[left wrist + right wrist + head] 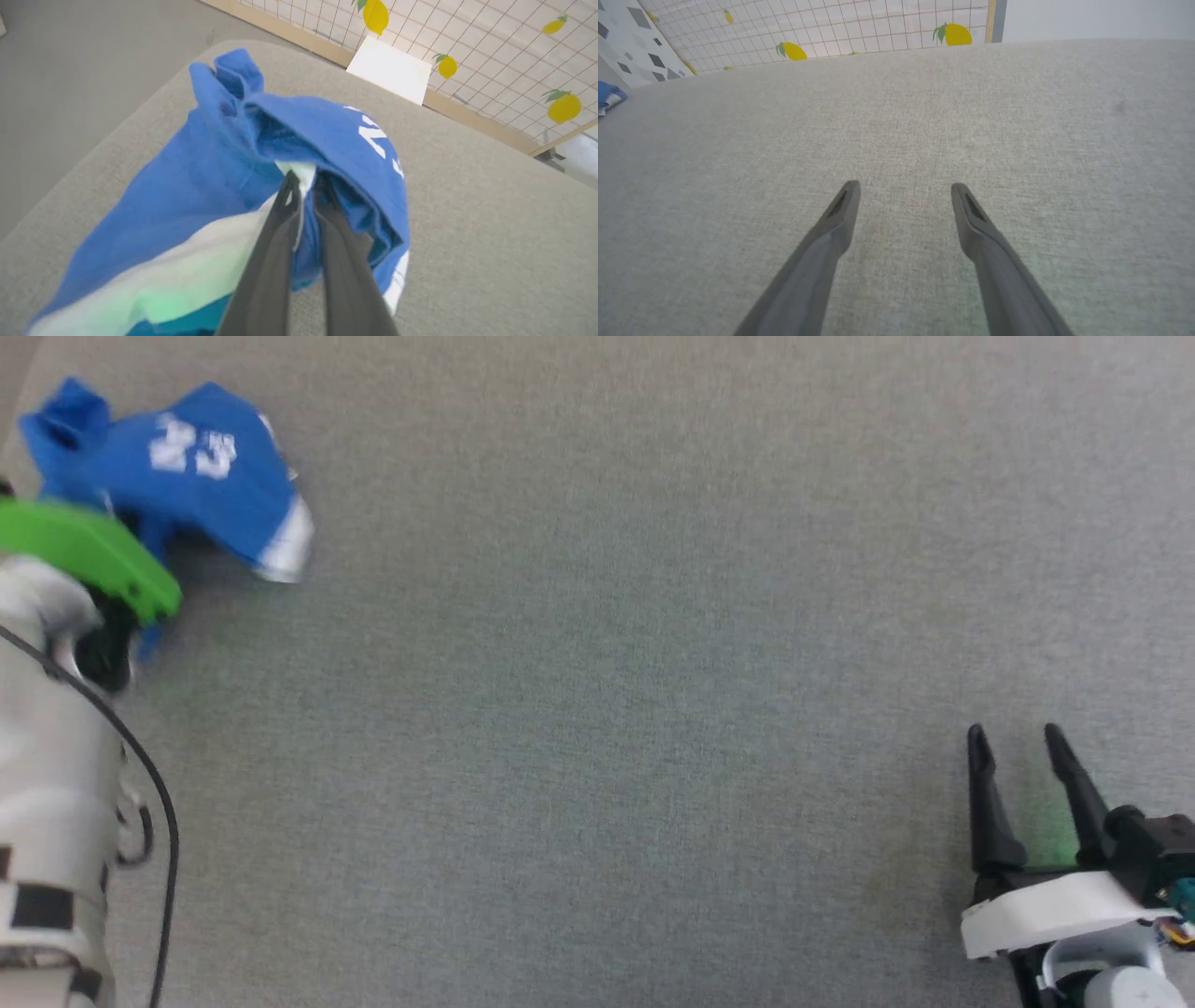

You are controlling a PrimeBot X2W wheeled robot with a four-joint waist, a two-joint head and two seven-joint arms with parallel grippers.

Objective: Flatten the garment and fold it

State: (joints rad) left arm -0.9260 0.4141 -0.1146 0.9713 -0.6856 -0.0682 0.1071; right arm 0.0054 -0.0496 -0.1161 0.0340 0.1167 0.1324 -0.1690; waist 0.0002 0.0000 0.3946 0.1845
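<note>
The garment point(187, 476) is a crumpled pair of bright blue shorts with white trim and white lettering, bunched at the far left of the grey surface. In the left wrist view my left gripper point(306, 179) is shut on a white-edged fold of the garment point(210, 186), which hangs lifted around the fingers. In the head view that arm's green wrist plate point(89, 555) covers the fingers. My right gripper point(1018, 737) stands open at the lower right, well away from the cloth, with nothing between its fingers point(845, 205). A small corner of the garment point(609, 95) shows at the far left of the right wrist view.
A grey fabric surface point(607, 709) spreads across the whole workspace. Past its far edge stands a white grid panel with yellow lemon prints point(490, 51), with a white board point(390, 70) leaning at its foot. A black cable point(159, 793) runs along my left forearm.
</note>
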